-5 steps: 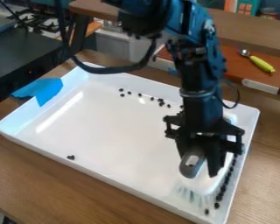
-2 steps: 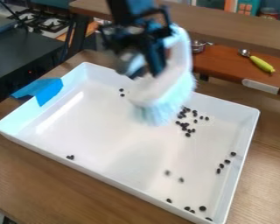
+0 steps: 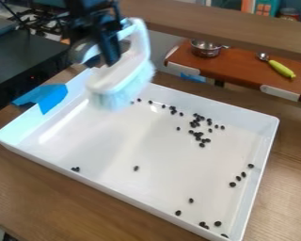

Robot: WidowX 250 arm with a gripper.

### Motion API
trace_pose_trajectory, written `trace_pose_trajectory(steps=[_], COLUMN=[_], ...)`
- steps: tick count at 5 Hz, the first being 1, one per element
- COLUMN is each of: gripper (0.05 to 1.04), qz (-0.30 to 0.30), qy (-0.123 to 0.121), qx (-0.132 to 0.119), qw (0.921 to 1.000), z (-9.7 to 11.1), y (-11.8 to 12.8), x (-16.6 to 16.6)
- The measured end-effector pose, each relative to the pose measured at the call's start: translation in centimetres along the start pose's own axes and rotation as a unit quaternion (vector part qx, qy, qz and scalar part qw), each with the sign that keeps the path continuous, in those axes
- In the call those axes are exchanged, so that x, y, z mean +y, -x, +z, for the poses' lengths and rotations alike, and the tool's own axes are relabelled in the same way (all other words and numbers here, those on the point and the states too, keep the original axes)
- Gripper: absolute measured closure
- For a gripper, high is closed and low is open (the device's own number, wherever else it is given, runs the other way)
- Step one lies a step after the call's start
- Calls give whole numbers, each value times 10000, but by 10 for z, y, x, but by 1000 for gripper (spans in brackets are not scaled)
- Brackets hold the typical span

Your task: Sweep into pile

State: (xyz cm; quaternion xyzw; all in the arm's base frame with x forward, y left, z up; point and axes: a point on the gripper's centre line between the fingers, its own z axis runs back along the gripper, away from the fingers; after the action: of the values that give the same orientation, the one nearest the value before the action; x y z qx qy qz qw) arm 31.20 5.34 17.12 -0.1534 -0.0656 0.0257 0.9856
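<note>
Dark beans [image 3: 197,136]: strewn over the white tray [image 3: 115,146], thickest right of centre, so best to lower the brush [image 3: 122,75], clasped in the jaws at upper left, until bristles [image 3: 115,100] just touch, then sweep slowly from outlying strays toward that cluster.

wooden table [image 3: 52,193] | dark counter [image 3: 21,59], left | reddish shelf [image 3: 246,70], right | wooden ledge [image 3: 228,24]

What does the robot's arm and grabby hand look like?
The arm is mostly dark blue and chunky, like dark building blocks joined together. Its gripper is black, with a long, straight, narrow finger. I can't make out any markings.
</note>
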Motion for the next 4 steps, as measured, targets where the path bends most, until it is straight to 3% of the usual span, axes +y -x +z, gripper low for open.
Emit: trace_pose_trajectory(steps=[2,4], gripper=[592,592], qz=[200,443], qy=[-539,-829], qx=[-221,-160], qw=[9981,9954], z=[-9,-26], y=[-14,-25], x=[64,94])
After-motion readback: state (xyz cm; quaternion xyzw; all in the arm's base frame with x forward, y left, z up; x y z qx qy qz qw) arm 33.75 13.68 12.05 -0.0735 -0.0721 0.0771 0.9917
